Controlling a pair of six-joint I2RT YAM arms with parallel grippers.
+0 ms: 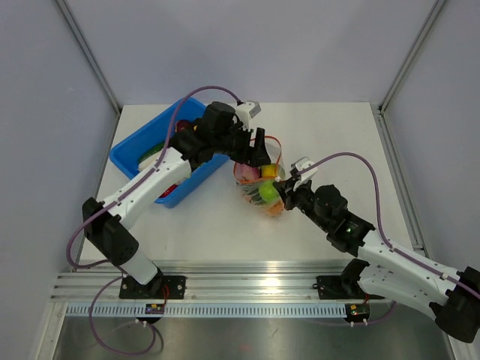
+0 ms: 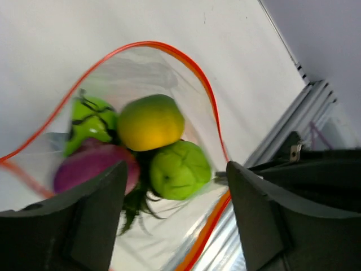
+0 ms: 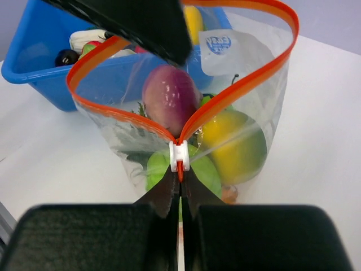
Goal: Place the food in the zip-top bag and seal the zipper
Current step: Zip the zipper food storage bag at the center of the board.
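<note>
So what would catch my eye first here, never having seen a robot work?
The clear bag in the middle of the table, stuffed with bright toy fruit in yellow, green and purple. Its orange strip gapes in a wide loop; the right claw pinches one end of it, while the left claw hangs open above the mouth. Behind sits a blue bin.

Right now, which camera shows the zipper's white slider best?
The right wrist view: the slider sits sharp and centred, just ahead of the right gripper, shut on the zipper. The left wrist view shows only the zipper's open loop; the top external view shows the bag too small to tell.
</note>
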